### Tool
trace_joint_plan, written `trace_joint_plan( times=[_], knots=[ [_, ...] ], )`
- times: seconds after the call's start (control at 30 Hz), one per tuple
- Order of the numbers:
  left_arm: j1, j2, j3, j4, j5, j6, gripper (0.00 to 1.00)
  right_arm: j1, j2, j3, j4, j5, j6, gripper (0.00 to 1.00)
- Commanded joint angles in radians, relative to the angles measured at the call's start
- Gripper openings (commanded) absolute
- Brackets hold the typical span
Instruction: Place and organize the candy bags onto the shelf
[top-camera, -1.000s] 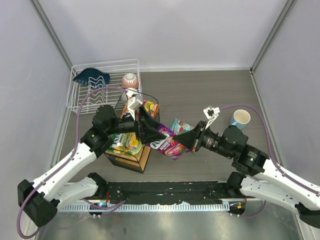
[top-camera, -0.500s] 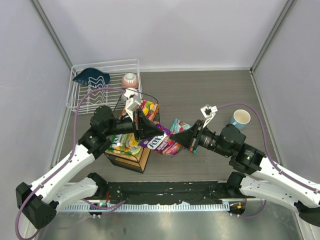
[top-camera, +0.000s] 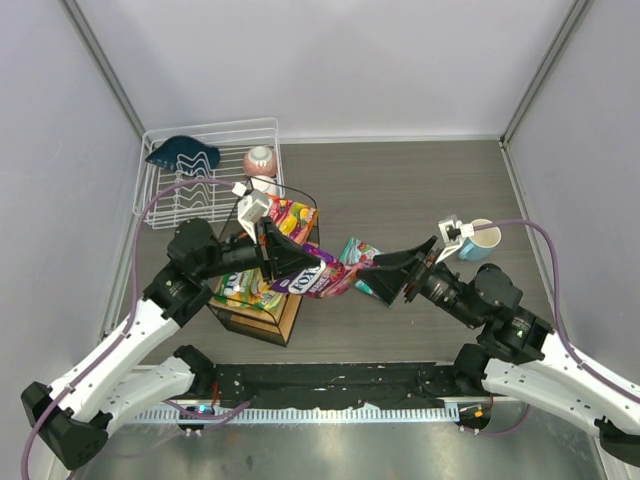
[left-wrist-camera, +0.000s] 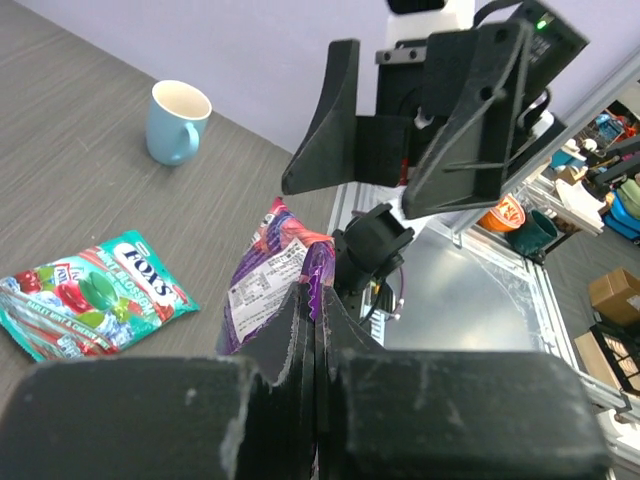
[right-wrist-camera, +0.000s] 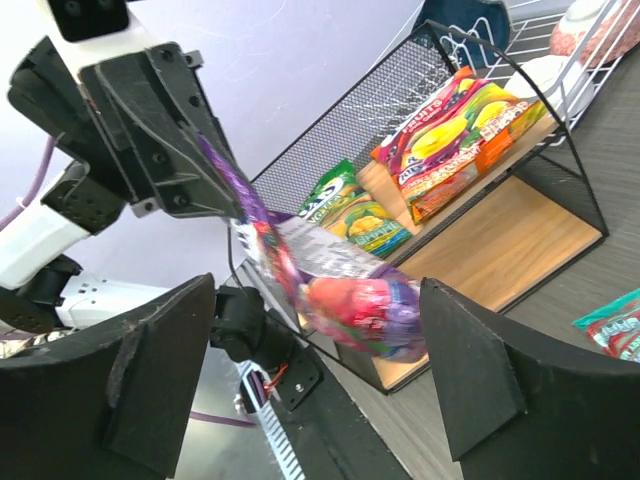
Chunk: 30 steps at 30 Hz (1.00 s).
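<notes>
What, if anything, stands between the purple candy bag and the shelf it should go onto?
Nothing visible does. The purple bag, pinched in the left end effector, hangs at the shelf's open side; the right end effector is opposite.

In the frame's center the purple candy bag (right-wrist-camera: 350, 300) hangs pinched by the left gripper (right-wrist-camera: 215, 170) reaching from upper left, between the wide-spread fingers of the right gripper (right-wrist-camera: 318, 290), while an orange-red bag (right-wrist-camera: 455, 140) and a yellow-green bag (right-wrist-camera: 360, 215) lie on the top board of the shelf (right-wrist-camera: 520, 240) at upper right.

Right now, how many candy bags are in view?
4. The yellow-green bag and the orange-red bag lie on the shelf, the purple bag hangs pinched in the left gripper beside it, and the teal bag lies on the table. None looks hidden.
</notes>
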<state>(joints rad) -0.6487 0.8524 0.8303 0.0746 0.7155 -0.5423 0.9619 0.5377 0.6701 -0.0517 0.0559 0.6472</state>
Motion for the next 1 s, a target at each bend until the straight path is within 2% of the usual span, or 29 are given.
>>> trace_joint_plan(
  times=[0.0, 0.2, 0.4, 0.5, 0.77, 0.87, 0.97],
  knots=[
    [-0.005, -0.038, 0.078, 0.045, -0.019, -0.054, 0.00, -0.002, -0.033, -0.061, 0.047, 0.044, -0.055, 0.90],
    [-0.005, -0.065, 0.124, 0.082, -0.005, -0.125, 0.00, -0.002, -0.068, -0.174, 0.267, -0.031, -0.064, 0.93],
    [-0.005, -0.096, 0.136, 0.125, -0.001, -0.188, 0.00, -0.003, -0.087, -0.265, 0.400, -0.042, -0.075, 0.94],
    [-0.005, -0.098, 0.136, 0.132, 0.001, -0.200, 0.00, -0.002, -0.075, -0.285, 0.470, -0.117, -0.067, 0.95],
    [-0.005, -0.108, 0.052, 0.289, -0.033, -0.311, 0.00, -0.002, 0.140, -0.265, 0.700, -0.303, 0.032, 0.95],
    [-0.005, -0.118, 0.041, 0.291, -0.051, -0.309, 0.00, -0.002, 0.192, -0.267, 0.824, -0.332, 0.068, 0.94],
    [-0.005, -0.136, 0.044, 0.258, -0.077, -0.280, 0.00, -0.002, 0.196, -0.268, 0.837, -0.324, 0.071, 0.92]
  ],
)
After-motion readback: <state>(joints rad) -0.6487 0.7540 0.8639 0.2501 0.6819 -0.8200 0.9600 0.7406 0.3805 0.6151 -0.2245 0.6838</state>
